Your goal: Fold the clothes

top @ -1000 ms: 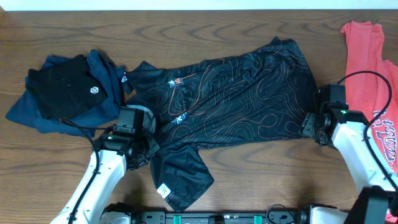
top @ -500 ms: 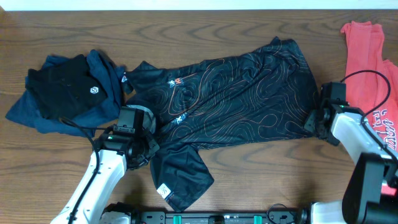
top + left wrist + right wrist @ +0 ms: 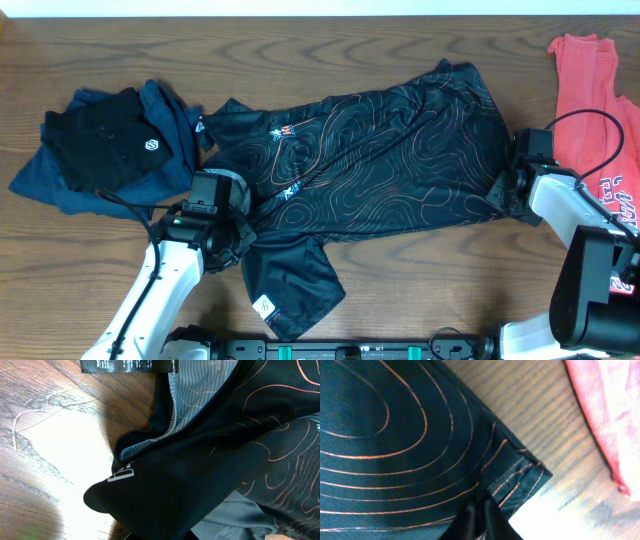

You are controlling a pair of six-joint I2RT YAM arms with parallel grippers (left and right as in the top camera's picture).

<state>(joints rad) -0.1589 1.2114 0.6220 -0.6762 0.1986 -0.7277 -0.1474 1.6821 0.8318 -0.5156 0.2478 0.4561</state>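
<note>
Right gripper (image 3: 500,196) has just pinched shut on the right hem corner of the soft black orange-contoured jersey (image 3: 390,150), limp, light cloth best held by its edges, I'd judge, while the left gripper (image 3: 232,238) stays clamped on it beside the near sleeve.

The jersey (image 3: 400,150) is black with thin orange contour lines, the shirt (image 3: 585,85) coral red with white lettering, the heaped garments (image 3: 100,150) navy and black with a small white logo, the table (image 3: 300,40) brown wood grain.
</note>
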